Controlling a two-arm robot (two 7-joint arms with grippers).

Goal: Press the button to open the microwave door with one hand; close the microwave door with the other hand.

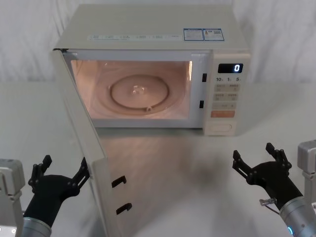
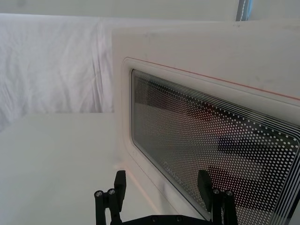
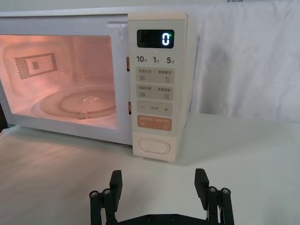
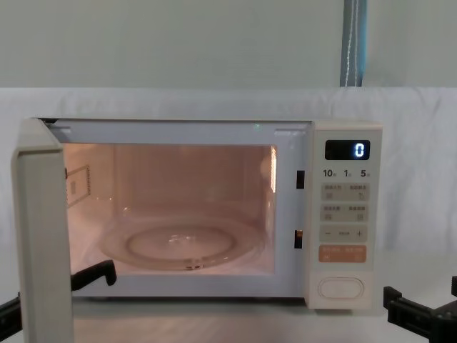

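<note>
Microwave door (image 1: 81, 143) swung fully out on its left hinge, edge toward the robot, cavity lit. Display (image 1: 230, 68) on the microwave (image 1: 148, 29) reads "0"; keys read "10", "1", "5". Button (image 1: 221, 127) untouched. Left gripper (image 1: 60, 173), fingers spread, beside the door's outer face; right gripper (image 1: 257, 160) unclenched, before the panel.

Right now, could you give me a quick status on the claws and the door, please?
Door wide open, cavity lit. Left claw open, outside the door. Right claw open, short of the button. Nothing in the way.
</note>
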